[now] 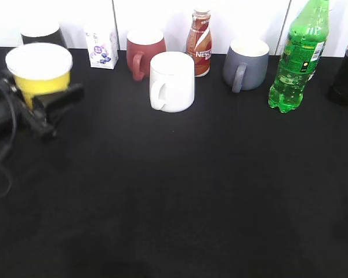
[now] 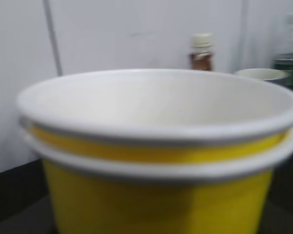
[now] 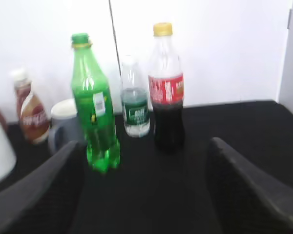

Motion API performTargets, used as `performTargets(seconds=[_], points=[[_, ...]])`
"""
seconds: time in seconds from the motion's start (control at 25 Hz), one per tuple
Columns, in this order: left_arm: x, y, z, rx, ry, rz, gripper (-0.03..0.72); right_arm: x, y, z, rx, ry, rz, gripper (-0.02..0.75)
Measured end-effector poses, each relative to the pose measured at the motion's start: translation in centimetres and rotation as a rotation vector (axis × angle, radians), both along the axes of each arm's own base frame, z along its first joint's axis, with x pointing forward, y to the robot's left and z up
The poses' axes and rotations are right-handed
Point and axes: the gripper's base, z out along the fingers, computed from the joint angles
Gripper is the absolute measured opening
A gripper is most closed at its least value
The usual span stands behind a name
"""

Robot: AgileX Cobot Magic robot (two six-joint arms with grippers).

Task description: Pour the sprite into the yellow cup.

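Note:
The yellow cup [image 1: 39, 72], white inside and empty, sits at the far left between the black fingers of my left gripper [image 1: 43, 107], which is shut on its lower part. In the left wrist view the cup [image 2: 156, 146] fills the frame, shows two stacked rims, and hides the jaws. The sprite [image 1: 296, 58] stands upright and capped at the back right. It also shows in the right wrist view [image 3: 94, 107], ahead and left of my right gripper [image 3: 144, 187], which is open, empty and apart from it. The right gripper is out of the exterior view.
A white mug [image 1: 173, 81], red mug [image 1: 144, 52], brown Nestle bottle [image 1: 199, 43], grey mug [image 1: 246, 63] and small carton [image 1: 101, 49] stand along the back. A cola bottle [image 3: 167, 92] and small clear bottle [image 3: 135, 97] stand right of the sprite.

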Motion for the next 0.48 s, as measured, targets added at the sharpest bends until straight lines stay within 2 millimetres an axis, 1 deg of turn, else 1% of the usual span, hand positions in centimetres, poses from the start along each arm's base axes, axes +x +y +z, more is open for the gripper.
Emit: performTargets(seconds=[0.08,0.16,0.28,0.36,0.4,0.48], points=[[-0.4,-0.3,0.0,0.004,0.01,-0.045,0.447,2.5,-0.2,0.1,-0.015,0.006,-0.011,0.585],[-0.5,-0.4,-0.1,-0.001,0.023,-0.061,0.447,5.2,0.0,-0.3,-0.129,0.019,0.008,0.585],[-0.6,-0.4,-0.1,0.002,0.023,-0.07,0.447,8.9,0.2,-0.9,-0.209,0.108,0.057,0.585],[-0.6,-0.4,-0.1,0.002,0.023,-0.07,0.447,11.0,0.3,-1.3,-0.18,0.141,0.079,0.585],[-0.6,-0.4,-0.1,0.002,0.023,-0.07,0.447,11.6,0.5,-1.3,-0.158,0.12,0.091,0.585],[-0.6,-0.4,-0.1,0.002,0.024,-0.07,0.447,13.2,0.6,-2.5,-0.131,0.132,0.113,0.585]])
